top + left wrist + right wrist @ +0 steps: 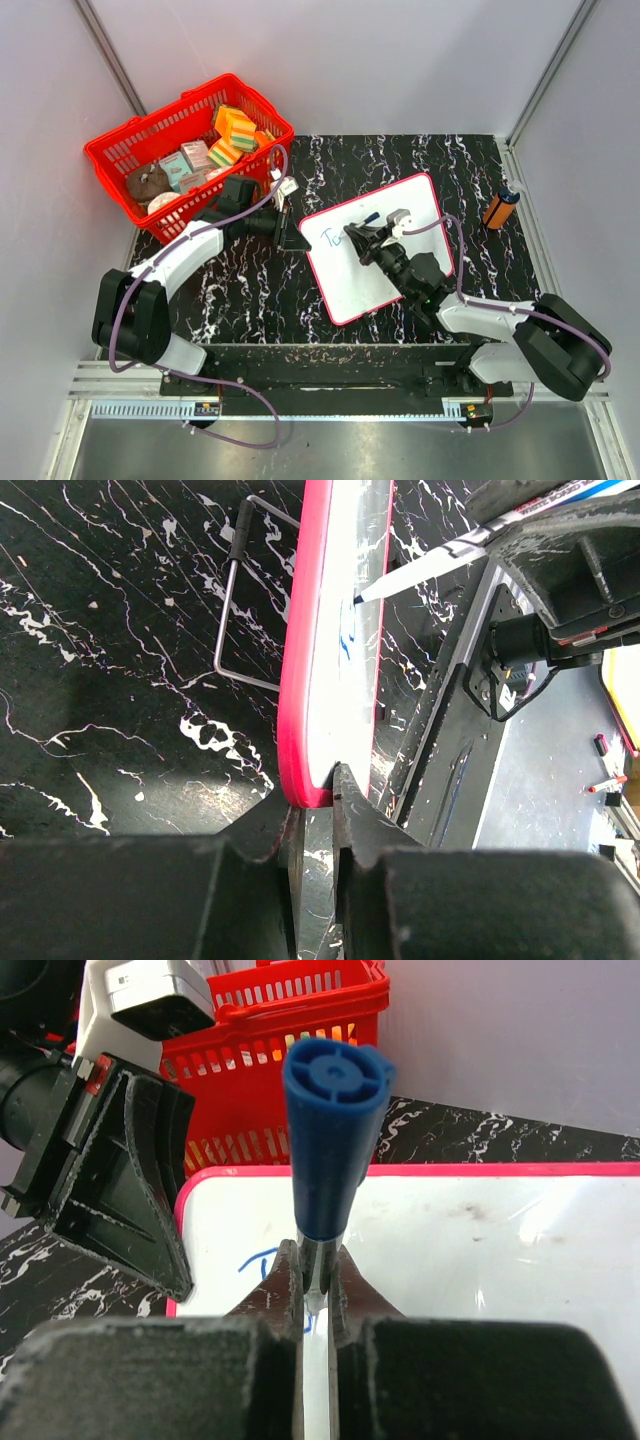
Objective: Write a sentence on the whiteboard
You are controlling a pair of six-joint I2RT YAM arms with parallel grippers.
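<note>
Whiteboard (345,285) at mid-bench (250,290), left tool (318,790) clamped on its left corner rim, right tool (317,1272) pinching a blue-capped marker (330,1150), tip touching the first blue strokes of the sentence (328,237)

The black surface (250,290) with white streaks fills the middle of the frame. A red basket (160,122) sits at its upper left, a whiteboard (350,285) in the middle, and a small orange thing (500,208) at the right.

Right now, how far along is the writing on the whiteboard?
Barely started. Done: the left gripper pinches the edge of the whiteboard, and a couple of blue letters sit near that end. In hand: the right gripper holds the marker, tip at the board. Left: nearly the whole sentence; the rest is blank.
</note>
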